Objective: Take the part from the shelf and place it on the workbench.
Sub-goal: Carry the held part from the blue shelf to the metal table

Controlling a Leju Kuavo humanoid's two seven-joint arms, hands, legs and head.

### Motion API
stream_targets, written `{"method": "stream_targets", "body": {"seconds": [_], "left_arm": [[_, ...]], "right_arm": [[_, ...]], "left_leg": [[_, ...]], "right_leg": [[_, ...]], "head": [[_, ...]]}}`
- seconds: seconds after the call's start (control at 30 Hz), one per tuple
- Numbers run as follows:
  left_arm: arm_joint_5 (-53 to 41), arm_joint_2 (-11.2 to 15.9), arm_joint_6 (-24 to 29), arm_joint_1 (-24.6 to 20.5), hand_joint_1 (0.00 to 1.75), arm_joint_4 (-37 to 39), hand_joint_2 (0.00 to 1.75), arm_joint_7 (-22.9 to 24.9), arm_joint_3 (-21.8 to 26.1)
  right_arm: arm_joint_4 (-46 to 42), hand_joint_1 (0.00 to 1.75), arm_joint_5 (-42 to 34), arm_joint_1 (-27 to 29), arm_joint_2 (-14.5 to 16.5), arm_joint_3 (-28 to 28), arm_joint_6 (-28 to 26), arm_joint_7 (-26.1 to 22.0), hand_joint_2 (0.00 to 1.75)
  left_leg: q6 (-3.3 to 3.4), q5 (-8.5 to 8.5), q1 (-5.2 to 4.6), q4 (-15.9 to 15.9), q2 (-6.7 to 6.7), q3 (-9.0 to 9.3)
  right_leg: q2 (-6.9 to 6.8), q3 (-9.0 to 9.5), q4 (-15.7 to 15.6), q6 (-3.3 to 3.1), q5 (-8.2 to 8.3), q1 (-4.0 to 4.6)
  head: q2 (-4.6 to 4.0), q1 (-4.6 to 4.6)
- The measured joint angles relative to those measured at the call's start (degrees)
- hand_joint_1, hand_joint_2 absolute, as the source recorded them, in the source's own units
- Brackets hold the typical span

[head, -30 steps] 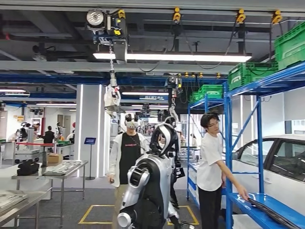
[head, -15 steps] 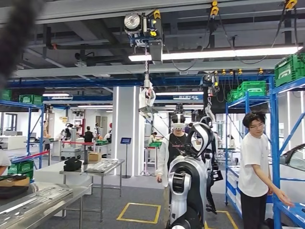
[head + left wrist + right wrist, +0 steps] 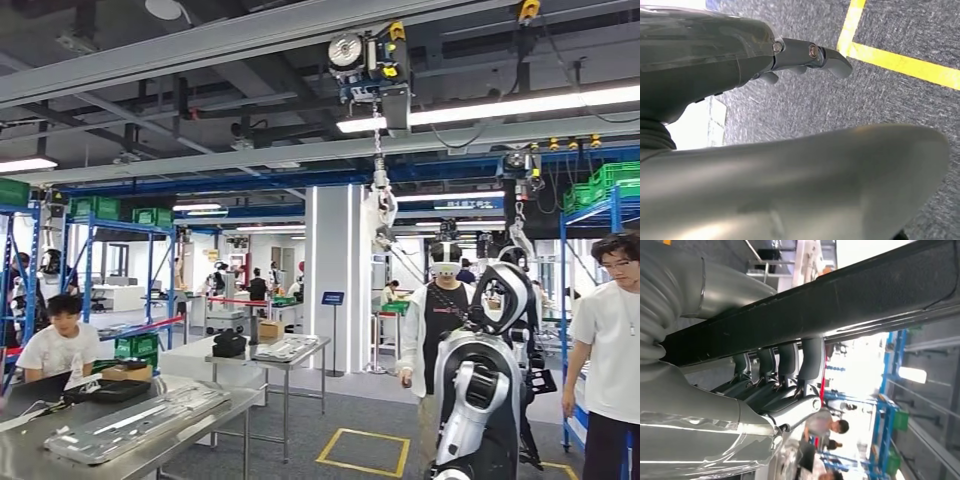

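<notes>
The right hand (image 3: pixel 764 390) is gripping the part (image 3: pixel 821 305), a long dark panel crossing the right wrist view, with its fingers (image 3: pixel 811 360) curled over the edge; the pick from the shelf looks done. The left hand (image 3: pixel 753 55) is hanging over grey floor, fingers loosely apart and holding nothing. The steel workbench (image 3: pixel 151 440) is sitting at lower left of the head view; carrying and placing remain.

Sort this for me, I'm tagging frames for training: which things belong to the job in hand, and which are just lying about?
Job in hand:
long black part, gripped by the right hand
steel workbench
blue shelf

Lying about:
other humanoid robot
cardboard box
black bag
yellow floor marking
</notes>
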Motion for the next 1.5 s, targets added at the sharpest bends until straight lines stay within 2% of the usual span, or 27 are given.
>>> {"method": "stream_targets", "body": {"seconds": [0.07, 0.13, 0.23, 0.3, 0.33, 0.37, 0.43, 0.47, 0.5, 0.57, 0.6, 0.63, 0.73, 0.8, 0.83, 0.87, 0.93, 0.97, 1.03, 1.1, 1.17, 1.23, 1.3, 1.33, 1.37, 1.43, 1.5], "left_arm": [[0.01, 0.05, 0.12, 0.16, 0.00, -0.01, 1.75, 0.38, 0.04], [0.01, 0.16, 0.29, 0.40, 0.00, -0.02, 1.75, 0.81, 0.08], [-0.03, 0.35, 0.49, 0.40, 0.00, -0.02, 1.75, 1.88, 0.10], [-0.07, 0.44, 0.55, 0.47, 0.00, -0.02, 1.75, 2.33, 0.11], [-0.09, 0.46, 0.56, 0.54, 0.00, -0.02, 1.75, 2.44, 0.11], [-0.10, 0.48, 0.56, 0.61, 0.00, -0.02, 1.75, 2.51, 0.11], [-0.12, 0.50, 0.56, 0.66, 0.00, -0.02, 1.75, 2.59, 0.11], [-0.13, 0.52, 0.55, 0.62, 0.00, -0.02, 1.75, 2.60, 0.11], [-0.15, 0.54, 0.53, 0.62, 0.00, -0.02, 1.75, 2.59, 0.12], [-0.21, 0.58, 0.49, 0.80, 0.00, -0.03, 1.75, 2.57, 0.14], [-0.28, 0.62, 0.46, 0.97, 0.00, -0.03, 1.75, 2.53, 0.15], [-0.37, 0.66, 0.43, 1.08, 0.00, -0.04, 1.75, 2.44, 0.15], [-0.54, 0.77, 0.32, 0.80, 0.00, -0.04, 1.75, 2.02, 0.14], [-0.55, 0.78, 0.26, 0.65, 0.00, -0.04, 1.75, 1.86, 0.14], [-0.56, 0.79, 0.25, 0.71, 0.00, -0.04, 1.75, 1.85, 0.14], [-0.56, 0.82, 0.24, 0.79, 0.00, -0.04, 1.75, 1.83, 0.14], [-0.56, 0.90, 0.26, 0.78, 0.00, -0.04, 1.75, 1.77, 0.14], [-0.56, 0.93, 0.27, 0.68, 0.00, -0.04, 1.75, 1.73, 0.14], [-0.56, 0.94, 0.27, 0.61, 0.00, -0.04, 1.75, 1.68, 0.14], [-0.56, 0.99, 0.27, 0.77, 0.00, -0.04, 1.75, 1.67, 0.14], [-0.56, 1.07, 0.27, 0.80, 0.00, -0.04, 1.75, 1.67, 0.15], [-0.55, 1.11, 0.28, 0.62, 0.00, -0.04, 1.75, 1.66, 0.15], [-0.54, 1.12, 0.28, 0.49, 0.00, -0.04, 1.75, 1.66, 0.16], [-0.54, 1.12, 0.27, 0.48, 0.00, -0.04, 1.75, 1.66, 0.16], [-0.54, 1.12, 0.27, 0.51, 0.00, -0.04, 1.75, 1.66, 0.16], [-0.54, 1.08, 0.26, 0.52, 0.00, -0.04, 1.75, 1.66, 0.16], [-0.52, 0.96, 0.24, 0.47, 0.00, -0.04, 1.75, 1.65, 0.16]], "right_arm": [[-0.11, 1.75, -0.02, 0.03, 0.01, 0.05, 0.05, 0.01, 1.75], [-0.27, 1.75, -0.05, 0.08, 0.02, 0.10, 0.08, -0.02, 1.75], [-0.33, 1.75, -0.15, 0.54, -0.08, 0.11, 0.08, -0.08, 1.75], [-0.29, 1.75, -0.21, 1.19, -0.13, 0.12, 0.09, -0.08, 1.75], [-0.28, 1.75, -0.23, 1.44, -0.13, 0.13, 0.12, -0.09, 1.75], [-0.29, 1.75, -0.25, 1.56, -0.13, 0.14, 0.19, -0.12, 1.75], [-0.33, 1.75, -0.29, 1.61, -0.11, 0.19, 0.33, -0.19, 1.75], [-0.35, 1.75, -0.31, 1.62, -0.11, 0.21, 0.37, -0.23, 1.75], [-0.37, 1.75, -0.33, 1.65, -0.11, 0.24, 0.40, -0.25, 1.75], [-0.52, 1.75, -0.39, 1.67, -0.03, 0.30, 0.46, -0.28, 1.75], [-0.64, 1.75, -0.47, 1.64, 0.07, 0.32, 0.53, -0.30, 1.75], [-0.75, 1.75, -0.60, 1.58, 0.20, 0.33, 0.62, -0.33, 1.75], [-0.84, 1.75, -0.90, 1.54, 0.43, 0.34, 0.92, -0.38, 1.75], [-0.80, 1.75, -0.92, 1.65, 0.42, 0.38, 1.02, -0.37, 1.75], [-0.79, 1.75, -0.93, 1.68, 0.42, 0.40, 1.05, -0.37, 1.75], [-0.79, 1.75, -0.94, 1.69, 0.43, 0.43, 1.08, -0.36, 1.75], [-0.81, 1.75, -1.05, 1.65, 0.46, 0.45, 1.16, -0.36, 1.75], [-0.83, 1.75, -1.18, 1.57, 0.48, 0.46, 1.25, -0.32, 1.75], [-0.85, 1.75, -1.45, 1.39, 0.54, 0.55, 1.45, -0.22, 1.75], [-0.87, 1.75, -1.60, 1.20, 0.65, 0.69, 1.53, -0.17, 1.75], [-0.91, 1.75, -1.69, 1.01, 0.73, 0.84, 1.54, -0.13, 1.75], [-0.90, 1.75, -1.78, 1.00, 0.72, 0.95, 1.54, -0.09, 1.75], [-0.79, 1.75, -1.81, 1.18, 0.64, 1.02, 1.55, -0.06, 1.75], [-0.74, 1.75, -1.82, 1.24, 0.63, 1.04, 1.55, -0.04, 1.75], [-0.71, 1.75, -1.84, 1.24, 0.62, 1.06, 1.54, -0.02, 1.75], [-0.73, 1.75, -1.87, 1.13, 0.61, 1.07, 1.54, -0.02, 1.75], [-0.78, 1.75, -1.94, 1.05, 0.60, 1.07, 1.55, -0.01, 1.75]], "left_leg": [[0.89, 0.10, -0.29, -0.02, -1.26, -0.18], [1.68, 0.27, -0.30, -0.13, -2.34, -0.20], [2.49, 0.39, -0.39, -0.18, -4.14, -0.21], [2.63, 0.39, -0.69, -0.15, -5.70, -0.19], [2.65, 0.39, -0.81, -0.14, -6.53, -0.14], [2.65, 0.39, -0.88, -0.11, -7.35, -0.05], [2.59, 0.41, -0.88, -0.04, -8.89, -0.05], [2.46, 0.48, -0.78, 0.01, -9.58, -0.22], [2.25, 0.58, -0.61, 0.03, -10.22, -0.48], [1.59, 0.88, -0.27, -0.08, -11.55, -0.92], [1.31, 0.80, -0.27, 0.02, -11.51, -1.06], [1.04, 0.23, -0.37, 0.74, -10.51, -1.44], [0.24, -4.51, -0.44, 9.23, -5.61, -5.45], [-0.31, -6.43, 0.01, 15.02, -4.56, -8.21], [-0.56, -5.91, 0.27, 15.13, -4.31, -8.19], [-0.76, -4.48, 0.50, 12.93, -3.98, -6.98], [-1.02, -1.17, 0.54, 5.09, -2.10, -2.65], [-0.79, -0.18, 0.42, 2.03, -1.34, -0.98], [0.03, 0.05, -0.04, -0.19, -0.87, 0.14], [0.96, 0.10, -0.20, -0.20, -1.99, 0.03], [1.69, 0.23, -0.21, -0.28, -2.99, 0.02], [2.24, 0.29, -0.33, -0.31, -4.08, 0.02], [2.54, 0.29, -0.66, -0.29, -5.46, 0.04], [2.59, 0.29, -0.84, -0.27, -6.24, 0.10], [2.61, 0.29, -0.97, -0.26, -7.08, 0.19], [2.62, 0.27, -1.05, -0.26, -8.67, 0.37], [2.51, 0.30, -0.93, -0.20, -10.15, 0.19]], "right_leg": [[-0.83, 0.23, -0.07, 0.65, -0.22, -0.12], [0.60, -0.13, 1.37, 1.16, -1.64, -0.49], [4.53, -4.65, 11.60, 1.12, -7.02, -0.65], [5.18, -7.63, 17.17, 0.84, -8.33, -0.54], [5.36, -7.72, 16.74, 0.59, -7.24, -0.46], [5.71, -6.69, 13.92, 0.28, -5.12, -0.35], [8.34, -3.53, 5.89, -0.37, -0.64, -0.22], [9.65, -2.36, 2.93, -0.53, 0.56, -0.21], [10.62, -1.80, 1.38, -0.60, 0.96, -0.17], [10.15, -1.53, 0.63, -0.65, 0.85, -0.06], [9.42, -1.38, 0.35, -0.85, 1.00, -0.09], [8.64, -1.16, -0.01, -1.10, 1.17, -0.18], [5.91, -0.75, -0.64, -1.58, 1.39, -0.30], [4.06, -0.76, -0.63, -1.50, 1.28, -0.29], [3.26, -0.74, -0.62, -1.39, 1.20, -0.30], [2.54, -0.67, -0.61, -1.22, 1.09, -0.34], [1.28, -0.38, -0.52, -0.66, 0.73, -0.27], [0.80, -0.22, -0.43, -0.30, 0.52, -0.18], [-0.06, 0.09, -0.35, 0.41, 0.19, -0.02], [-0.55, 0.37, -0.33, 1.07, -0.13, -0.34], [1.23, -0.37, 1.80, 1.54, -1.91, -0.69], [3.90, -3.49, 8.67, 1.52, -5.58, -0.75], [4.93, -7.22, 15.86, 1.18, -7.85, -0.58], [5.16, -8.02, 16.86, 0.89, -7.35, -0.43], [5.48, -7.72, 15.40, 0.49, -5.67, -0.23], [7.51, -5.00, 7.97, -0.51, -1.00, 0.24], [9.74, -2.72, 2.11, -1.10, 1.47, 0.42]], "head": [[0.00, -0.01], [0.00, -0.01], [0.00, -0.01], [-0.01, -0.01], [-0.01, -0.01], [-0.01, -0.01], [-0.01, -0.01], [-0.01, 0.00], [-0.01, 0.01], [-0.01, 0.01], [-0.01, 0.01], [-0.01, 0.01], [0.00, 0.01], [0.00, 0.01], [0.00, 0.01], [0.00, 0.01], [0.00, 0.01], [0.00, 0.01], [0.00, 0.01], [-0.01, 0.01], [-0.02, 0.00], [-0.02, 0.00], [-0.02, -0.01], [-0.02, 0.00], [-0.01, -0.01], [-0.01, 0.01], [-0.01, 0.01]]}}
